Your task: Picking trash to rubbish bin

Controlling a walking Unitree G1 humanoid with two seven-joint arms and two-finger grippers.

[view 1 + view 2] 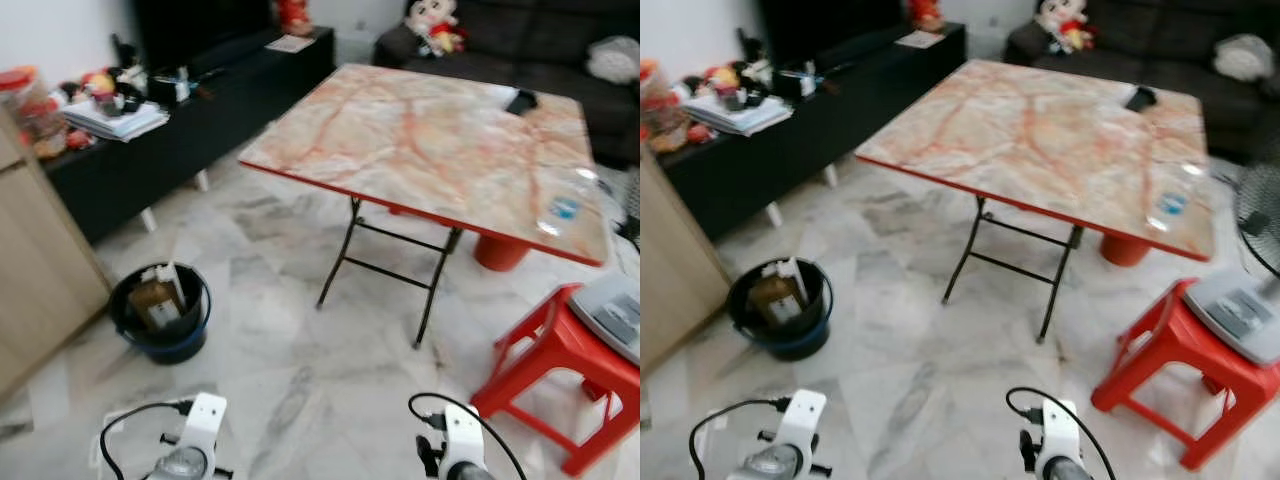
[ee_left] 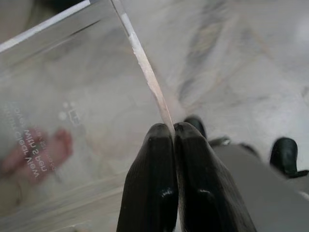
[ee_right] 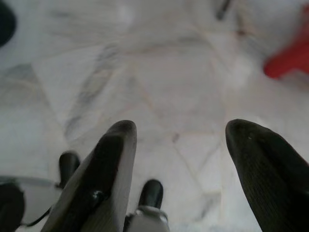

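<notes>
From the left eye view, the robot stands on a pale, grey-veined marble floor [image 1: 290, 380] facing a folding table [image 1: 420, 140] with a glossy orange-marbled top, red edging and thin black crossed legs. A clear plastic bottle [image 1: 566, 208] with a blue label lies near the table's right edge, close to its near right corner, and a small dark object [image 1: 521, 100] sits near the far right corner. The rubbish bin [image 1: 160, 312], a round dark bucket with cardboard scraps sticking up inside, stands on the floor well apart from the table, by a light wooden cabinet [image 1: 40, 270]. A red plastic stool [image 1: 560, 370] stands beside the table's near right corner. The right eye view shows the same room; a fan's wire guard [image 1: 1260, 215] edges in above the stool. In the left wrist view, the left gripper [image 2: 173, 140] has its ribbed black fingers pressed together on the thin edge of a clear plastic sheet [image 2: 72, 96], stiff and flat with faint printing. In the right wrist view, the right gripper [image 3: 181, 145] hangs over bare floor, fingers spread and empty. To finish well, I'd say the robot should turn towards the bin, keep the pinch firm, and release only once the sheet is over the rim.
</notes>
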